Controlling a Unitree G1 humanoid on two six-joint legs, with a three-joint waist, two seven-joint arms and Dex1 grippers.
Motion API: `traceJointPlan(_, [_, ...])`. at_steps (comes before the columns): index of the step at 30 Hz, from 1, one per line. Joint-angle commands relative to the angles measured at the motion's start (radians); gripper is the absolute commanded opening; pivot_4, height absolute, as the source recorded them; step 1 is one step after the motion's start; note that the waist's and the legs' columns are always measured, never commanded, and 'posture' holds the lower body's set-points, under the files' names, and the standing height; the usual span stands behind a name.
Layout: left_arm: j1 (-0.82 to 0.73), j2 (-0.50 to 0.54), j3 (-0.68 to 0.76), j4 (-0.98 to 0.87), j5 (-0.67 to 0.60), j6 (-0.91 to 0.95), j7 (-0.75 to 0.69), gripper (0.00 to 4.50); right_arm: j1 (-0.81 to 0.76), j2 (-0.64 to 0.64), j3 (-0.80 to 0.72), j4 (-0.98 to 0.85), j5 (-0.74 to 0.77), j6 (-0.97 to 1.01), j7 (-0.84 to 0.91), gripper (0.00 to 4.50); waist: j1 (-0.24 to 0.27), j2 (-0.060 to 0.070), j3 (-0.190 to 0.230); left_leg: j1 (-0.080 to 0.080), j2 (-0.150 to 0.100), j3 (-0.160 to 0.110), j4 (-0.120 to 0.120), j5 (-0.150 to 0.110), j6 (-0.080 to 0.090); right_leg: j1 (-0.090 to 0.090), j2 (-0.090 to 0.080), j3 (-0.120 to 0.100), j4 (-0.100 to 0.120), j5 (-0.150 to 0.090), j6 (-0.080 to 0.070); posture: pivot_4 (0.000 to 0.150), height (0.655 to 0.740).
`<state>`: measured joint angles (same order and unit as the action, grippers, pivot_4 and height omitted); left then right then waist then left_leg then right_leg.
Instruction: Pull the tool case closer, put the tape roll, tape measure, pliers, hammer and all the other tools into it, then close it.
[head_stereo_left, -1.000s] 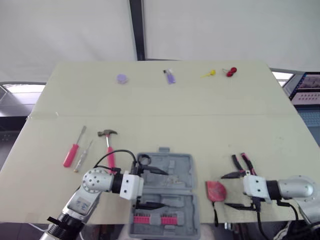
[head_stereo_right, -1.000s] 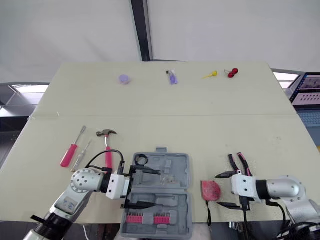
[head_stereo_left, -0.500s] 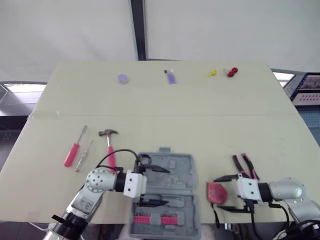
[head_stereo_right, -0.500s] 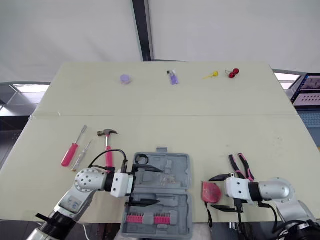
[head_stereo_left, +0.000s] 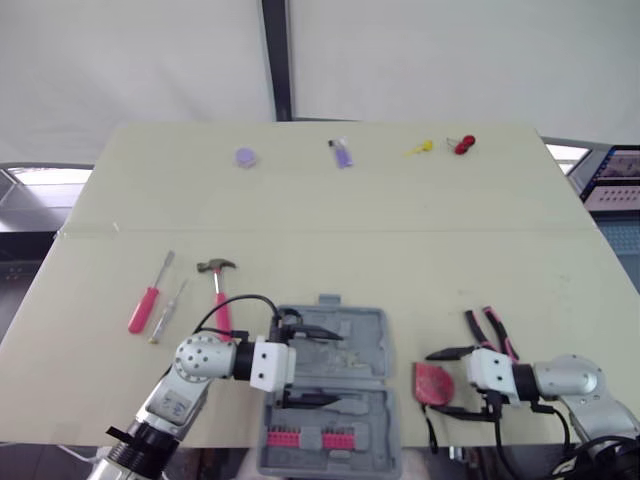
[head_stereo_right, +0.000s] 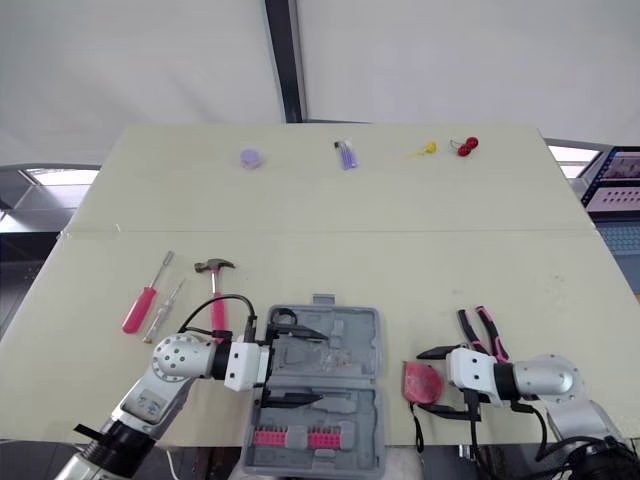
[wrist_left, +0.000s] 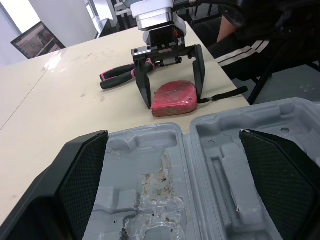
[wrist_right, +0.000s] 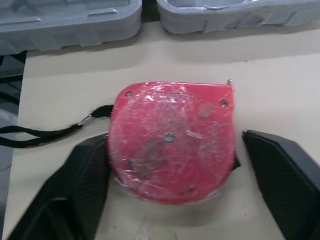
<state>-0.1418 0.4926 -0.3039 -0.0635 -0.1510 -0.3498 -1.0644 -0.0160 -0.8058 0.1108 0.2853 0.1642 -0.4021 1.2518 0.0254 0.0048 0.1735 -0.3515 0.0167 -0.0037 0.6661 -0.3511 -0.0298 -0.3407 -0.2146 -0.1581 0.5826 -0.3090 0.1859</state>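
Note:
The grey tool case (head_stereo_left: 372, 330) lies open at the near table edge, with a row of pink bits (head_stereo_left: 310, 438) in its near half. My left gripper (head_stereo_left: 342, 368) is open over the case's left part, one finger above each half. My right gripper (head_stereo_left: 436, 382) is open, and its fingers (wrist_right: 65, 200) stand on either side of the red tape measure (wrist_right: 172, 140), apart from it. Pink-handled pliers (head_stereo_left: 492, 328) lie just right of that. A pink hammer (head_stereo_left: 218, 285) lies left of the case. The small purple tub sits at the far side.
A red screwdriver (head_stereo_left: 146, 300) and a thin one (head_stereo_left: 170, 312) lie at the left. Along the far edge are a purple item (head_stereo_left: 341, 153), a yellow one (head_stereo_left: 418, 148) and a red one (head_stereo_left: 462, 144). The tape measure's black strap (wrist_right: 45, 131) trails toward the table edge.
My right gripper has moved left, so its open fingers now flank the tape measure. My left gripper has edged slightly right over the case. The case and tools lie where they were.

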Motion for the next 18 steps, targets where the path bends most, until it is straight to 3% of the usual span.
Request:
traceJointPlan(1, [0.008,0.005,-0.003,-0.012,-0.001,-0.013,0.005,4.50,0.017,0.002,-0.008,-0.012,0.012,0.021,-0.002,2.88,0.001,0.000,0.000,0.000,0.000,0.000,0.000,0.000,0.000,0.000,0.000,0.000,0.000,0.000,0.000,0.150,0.7400])
traceJointPlan(4, [0.011,0.005,0.002,-0.010,0.000,-0.007,0.013,4.50,0.019,-0.005,-0.025,-0.083,0.059,0.123,-0.011,2.88,0.000,0.000,0.000,0.000,0.000,0.000,0.000,0.000,0.000,0.000,0.000,0.000,0.000,0.000,0.000,0.150,0.7400])
traceJointPlan(9, [0.013,0.005,0.070,-0.040,-0.045,0.069,0.069,4.50,-0.009,-0.129,-0.047,-0.428,0.129,0.523,-0.018,2.88,0.000,0.001,0.000,-0.001,0.000,0.000,0.000,0.000,0.000,-0.001,0.000,0.000,0.001,0.000,0.000,0.150,0.7400])
traceJointPlan(13, [0.041,0.007,0.125,-0.066,-0.078,0.125,0.107,4.50,-0.174,-0.176,-0.003,-0.711,0.233,0.934,-0.079,2.88,-0.005,0.001,0.000,0.000,0.001,0.000,0.000,0.000,0.000,-0.001,0.001,0.000,0.001,0.000,0.000,0.150,0.7400])
traceJointPlan(18, [0.089,0.024,0.165,-0.076,-0.089,0.131,0.112,4.50,-0.433,-0.143,0.293,-0.781,-0.035,1.146,-0.161,2.88,0.005,0.000,0.000,-0.002,0.001,-0.002,0.000,0.000,0.000,-0.002,0.001,-0.001,0.000,0.000,0.000,0.150,0.7400])
